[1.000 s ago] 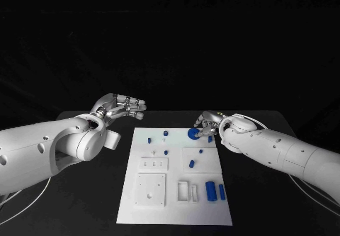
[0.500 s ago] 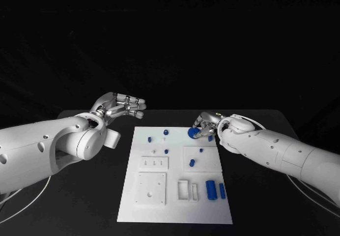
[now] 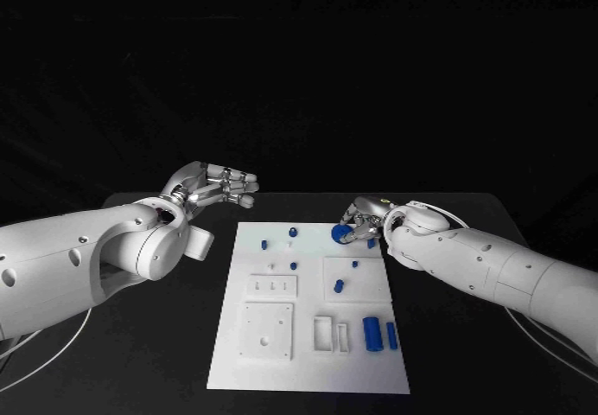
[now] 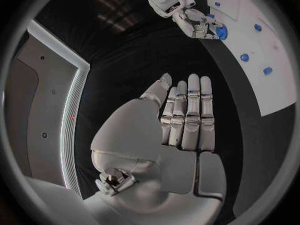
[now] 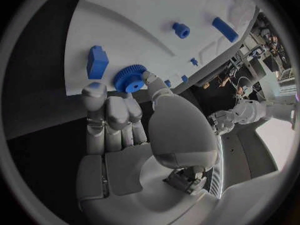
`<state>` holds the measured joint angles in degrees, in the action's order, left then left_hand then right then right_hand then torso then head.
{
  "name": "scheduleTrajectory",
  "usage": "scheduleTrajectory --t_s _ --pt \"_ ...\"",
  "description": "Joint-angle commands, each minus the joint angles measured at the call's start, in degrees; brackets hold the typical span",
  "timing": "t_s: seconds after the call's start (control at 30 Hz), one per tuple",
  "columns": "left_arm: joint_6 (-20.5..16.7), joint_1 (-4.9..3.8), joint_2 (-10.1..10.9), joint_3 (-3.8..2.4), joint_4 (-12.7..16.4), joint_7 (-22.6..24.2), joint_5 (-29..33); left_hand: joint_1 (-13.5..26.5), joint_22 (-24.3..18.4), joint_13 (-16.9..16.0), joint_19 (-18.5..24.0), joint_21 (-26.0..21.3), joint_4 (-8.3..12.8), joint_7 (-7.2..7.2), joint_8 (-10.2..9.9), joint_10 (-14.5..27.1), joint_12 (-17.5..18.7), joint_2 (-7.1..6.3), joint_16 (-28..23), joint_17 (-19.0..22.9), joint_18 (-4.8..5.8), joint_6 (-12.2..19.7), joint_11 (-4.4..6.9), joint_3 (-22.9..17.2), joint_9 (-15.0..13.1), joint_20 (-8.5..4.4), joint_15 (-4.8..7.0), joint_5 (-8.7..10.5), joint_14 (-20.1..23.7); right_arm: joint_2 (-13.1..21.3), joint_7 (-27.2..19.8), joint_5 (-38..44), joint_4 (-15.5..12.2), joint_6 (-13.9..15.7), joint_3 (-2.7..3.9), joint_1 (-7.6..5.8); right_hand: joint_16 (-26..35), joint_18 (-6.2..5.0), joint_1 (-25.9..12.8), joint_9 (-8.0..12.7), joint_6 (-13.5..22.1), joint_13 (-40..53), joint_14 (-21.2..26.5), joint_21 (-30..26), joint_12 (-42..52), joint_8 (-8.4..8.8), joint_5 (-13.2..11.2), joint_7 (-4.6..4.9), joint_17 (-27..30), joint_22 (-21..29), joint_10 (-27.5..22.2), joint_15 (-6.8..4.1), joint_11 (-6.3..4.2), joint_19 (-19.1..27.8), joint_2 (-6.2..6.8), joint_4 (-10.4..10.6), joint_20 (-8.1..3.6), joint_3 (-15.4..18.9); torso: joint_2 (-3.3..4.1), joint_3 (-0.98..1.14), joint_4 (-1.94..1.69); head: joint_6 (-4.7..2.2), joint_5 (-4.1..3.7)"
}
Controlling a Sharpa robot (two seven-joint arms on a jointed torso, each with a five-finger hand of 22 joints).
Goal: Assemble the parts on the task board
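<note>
So the right hand is pinching the blue gear at the task board's far edge, left hand hovering flat-fingered, holding nothing.

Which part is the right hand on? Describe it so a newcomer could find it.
Start at the white task board mid-table and go to its far right corner, where the right hand reaches in. Its fingers touch the blue gear there. It is the only round, toothed piece; the neighbouring parts are small smooth blue blocks and pegs.

Left hand (fingers straight) empty
</note>
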<state>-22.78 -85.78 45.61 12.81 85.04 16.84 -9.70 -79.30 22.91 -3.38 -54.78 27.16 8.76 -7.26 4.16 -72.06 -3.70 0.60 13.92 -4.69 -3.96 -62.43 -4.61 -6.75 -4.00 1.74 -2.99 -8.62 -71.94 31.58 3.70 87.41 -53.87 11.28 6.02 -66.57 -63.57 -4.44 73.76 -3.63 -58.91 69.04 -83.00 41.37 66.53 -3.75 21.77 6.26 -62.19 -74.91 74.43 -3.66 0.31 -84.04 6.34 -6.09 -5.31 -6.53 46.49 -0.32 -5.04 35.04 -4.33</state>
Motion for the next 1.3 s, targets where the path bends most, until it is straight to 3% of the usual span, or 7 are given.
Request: scheduleTrajectory --t_s 0.03,0.23,0.33,0.53,0.67,0.93,1.3 --pt "0.8 -0.09 -0.1 -0.02 0.0 0.3 -0.2 0.1 0.1 0.0 -0.2 -0.2 -0.3 0.07 -0.3 0.3 0.2 -0.43 -0.2 0.1 0.21 0.4 0.04 0.1 0.0 0.04 0.04 0.07 0.3 0.0 -0.1 0.6 0.3 -2.5 -0.15 0.30 0.1 -0.55 -0.5 0.0 -0.4 0.1 -0.3 0.3 -0.1 0.19 0.9 0.08 0.0 -4.9 -0.2 -0.16 -0.14 -1.6 -0.49 -0.6 0.31 -1.3 0.01 0.06 0.05 0.12 -0.06" --pt "0.8 -0.09 -0.1 -0.01 0.0 0.2 -0.2 0.1 0.1 0.0 -0.2 -0.2 -0.3 0.07 -0.3 0.3 0.2 -0.43 -0.2 0.1 0.21 0.4 0.04 0.1 0.0 0.04 0.04 0.07 0.3 0.1 -0.2 0.5 0.5 -2.8 -0.16 0.35 0.1 -0.52 -2.1 0.0 -0.8 0.2 -0.3 0.6 0.0 0.19 2.1 0.12 -0.1 -4.9 -0.2 -0.22 -0.20 -1.5 -0.33 -3.3 0.28 -7.2 0.01 0.07 0.14 0.18 -0.07" --pt "0.8 -0.09 -0.1 -0.01 0.0 0.1 -0.2 0.1 0.1 0.0 -0.2 -0.2 -0.3 0.07 -0.3 0.3 0.2 -0.43 -0.2 0.1 0.21 0.4 0.04 0.1 0.0 0.04 0.04 0.07 0.3 0.2 -0.3 0.5 0.4 -3.1 -0.17 0.38 0.1 -0.54 -2.6 0.0 -0.9 0.2 -0.3 0.7 -0.1 0.28 4.0 0.07 -0.1 -4.9 -0.3 -0.16 -0.27 -1.4 -0.08 -4.9 0.27 -10.4 -0.01 0.11 0.11 0.22 -0.09" --pt "0.9 -0.09 -0.1 0.00 -0.1 0.0 -0.2 0.0 0.1 0.0 -0.3 -0.4 -0.4 0.06 -0.3 0.4 0.2 -0.49 -0.2 0.1 0.22 0.4 0.01 0.0 0.0 0.06 0.01 0.08 0.3 0.1 -0.5 0.8 0.5 -3.3 -0.23 0.55 0.0 -0.54 -3.7 0.0 -1.5 0.3 -0.3 1.3 0.0 0.26 6.5 0.12 -0.3 -5.0 -0.3 -0.23 -0.41 -1.3 0.20 -6.9 0.21 -15.4 -0.02 0.14 0.04 0.36 -0.13" --pt "0.8 -0.09 -0.1 0.00 -0.1 0.0 -0.2 0.0 0.1 0.0 -0.3 -0.4 -0.4 0.06 -0.3 0.4 0.2 -0.49 -0.2 0.1 0.22 0.4 0.01 0.0 0.0 0.06 0.01 0.08 0.3 0.1 -0.6 1.3 0.5 -2.9 -0.30 0.72 0.1 -0.50 -4.4 0.0 -2.2 0.4 -0.3 1.7 0.0 0.24 6.6 0.02 -0.4 -5.0 -0.3 -0.30 -0.51 -1.1 0.17 -7.6 0.15 -17.7 0.00 0.15 0.07 0.32 -0.17" --pt "0.8 -0.09 -0.1 0.01 0.0 -0.1 -0.3 -0.1 0.1 0.0 -0.3 -0.4 -0.4 0.04 -0.3 0.4 0.2 -0.50 -0.2 0.1 0.21 0.5 0.00 0.0 0.0 0.05 0.01 0.07 0.3 0.0 0.3 4.6 0.0 1.0 -0.50 0.92 -0.2 -0.28 -4.1 0.0 -4.7 0.8 -0.4 2.4 0.6 0.24 1.8 -0.79 -0.6 -5.0 0.4 -0.49 -0.89 -1.2 -0.37 -6.2 0.02 -14.7 0.03 0.13 0.12 0.21 -0.12" --pt "0.7 -0.09 0.0 0.01 0.1 -0.2 -0.4 -0.1 0.1 0.0 -0.3 -0.4 -0.4 0.04 -0.3 0.4 0.2 -0.50 -0.2 0.1 0.21 0.5 0.00 0.0 0.0 0.05 0.01 0.07 0.3 0.6 1.1 8.7 -2.5 7.1 -0.55 0.94 -0.2 0.31 -3.0 -0.2 -9.2 1.1 -0.5 3.1 0.6 0.18 0.1 -2.17 -0.7 -5.2 0.9 -1.12 -1.56 -1.5 -0.92 -3.8 -0.63 -11.9 -0.03 0.13 0.12 0.08 0.15"
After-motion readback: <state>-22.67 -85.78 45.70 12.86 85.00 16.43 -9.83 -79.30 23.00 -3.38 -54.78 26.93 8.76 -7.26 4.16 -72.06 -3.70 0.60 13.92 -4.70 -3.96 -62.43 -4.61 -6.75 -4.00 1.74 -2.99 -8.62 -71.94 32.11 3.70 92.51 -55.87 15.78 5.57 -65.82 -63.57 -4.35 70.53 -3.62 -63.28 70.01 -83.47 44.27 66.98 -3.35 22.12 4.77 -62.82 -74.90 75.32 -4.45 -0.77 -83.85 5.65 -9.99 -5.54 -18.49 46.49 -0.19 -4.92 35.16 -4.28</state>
